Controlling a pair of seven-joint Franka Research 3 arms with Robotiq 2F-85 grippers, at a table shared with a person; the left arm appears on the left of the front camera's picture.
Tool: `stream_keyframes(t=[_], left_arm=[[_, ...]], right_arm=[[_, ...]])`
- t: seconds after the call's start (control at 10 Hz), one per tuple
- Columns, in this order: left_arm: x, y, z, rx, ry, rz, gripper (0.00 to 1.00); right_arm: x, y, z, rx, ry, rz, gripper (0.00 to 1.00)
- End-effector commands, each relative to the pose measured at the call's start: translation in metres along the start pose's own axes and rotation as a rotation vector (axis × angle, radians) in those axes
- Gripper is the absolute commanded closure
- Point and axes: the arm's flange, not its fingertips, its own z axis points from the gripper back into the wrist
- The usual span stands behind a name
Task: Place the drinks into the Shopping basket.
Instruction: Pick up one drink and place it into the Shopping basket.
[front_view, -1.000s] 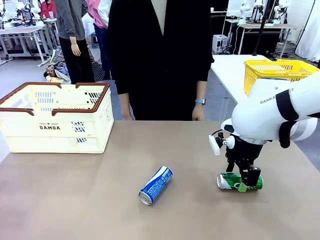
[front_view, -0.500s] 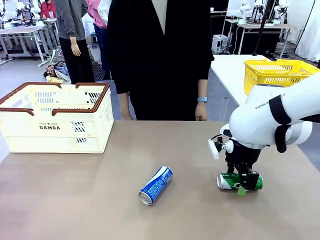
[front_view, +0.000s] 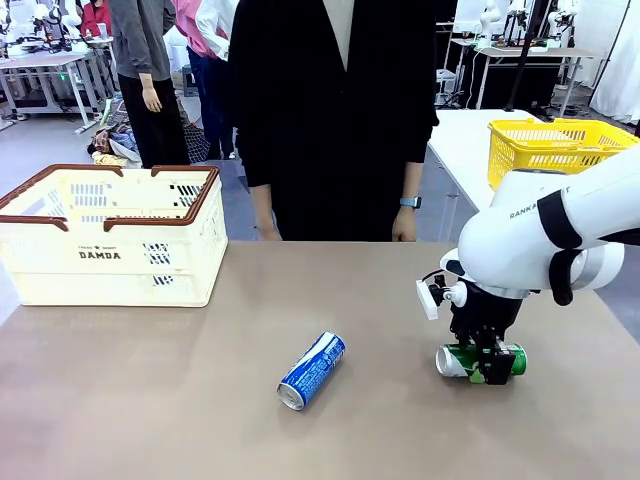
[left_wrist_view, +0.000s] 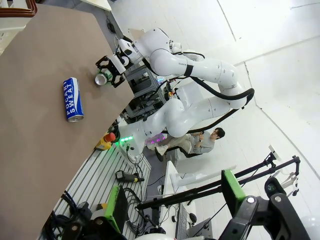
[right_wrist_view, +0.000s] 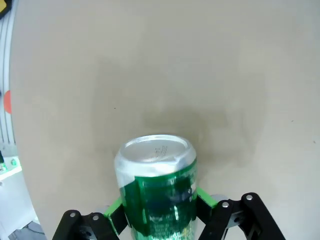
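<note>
A green drink can (front_view: 468, 361) lies on its side on the table at the right. My right gripper (front_view: 490, 366) is down over it, shut on its body. In the right wrist view the green pads (right_wrist_view: 114, 210) press both sides of the green can (right_wrist_view: 157, 182), whose silver end faces away. A blue-and-white can (front_view: 311, 370) lies on its side mid-table, free. The cream Shopping basket (front_view: 110, 262) stands at the far left. My left gripper (left_wrist_view: 175, 205) hangs open, well away from the blue-and-white can (left_wrist_view: 72, 99) and the green can (left_wrist_view: 103, 78).
A person in black stands at the far edge of the table, hands hanging at their sides. A yellow mesh basket (front_view: 553, 143) sits on another table at the back right. Bare tabletop lies between the cans and the Shopping basket.
My right gripper came down a little over the green can and its fingers closed on it. The can still lies in the same spot. The person shifted slightly to the right.
</note>
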Motion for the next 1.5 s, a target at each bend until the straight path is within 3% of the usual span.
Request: stream_keyframes(t=[0.0, 0.2, 0.4, 0.6, 0.8, 0.9, 1.2, 1.4], left_arm=[[0.000, -0.003, -0.001, -0.024, -0.016, -0.005, 0.00], [0.000, -0.003, -0.001, -0.024, -0.016, -0.005, 0.00], [0.000, -0.003, -0.001, -0.024, -0.016, -0.005, 0.00], [0.000, -0.003, -0.001, -0.024, -0.016, -0.005, 0.00], [0.000, -0.003, -0.001, -0.024, -0.016, -0.005, 0.00], [0.000, -0.003, -0.001, -0.024, -0.016, -0.005, 0.00], [0.000, -0.003, -0.001, -0.024, -0.016, -0.005, 0.00], [0.000, -0.003, -0.001, -0.024, -0.016, -0.005, 0.00]], right_arm=[[0.000, 0.017, -0.001, -0.001, -0.005, -0.028, 1.00], [0.014, 0.017, 0.012, 0.004, -0.020, -0.160, 1.00], [0.051, 0.013, 0.048, -0.005, 0.011, -0.405, 1.00], [0.102, 0.008, 0.086, -0.026, 0.063, -0.554, 1.00], [0.126, -0.005, 0.094, -0.012, 0.060, -0.582, 1.00], [0.101, 0.016, 0.083, -0.038, 0.030, -0.534, 1.00], [0.101, 0.016, 0.083, -0.038, 0.030, -0.534, 1.00], [0.120, 0.015, 0.090, -0.061, 0.066, -0.511, 1.00]])
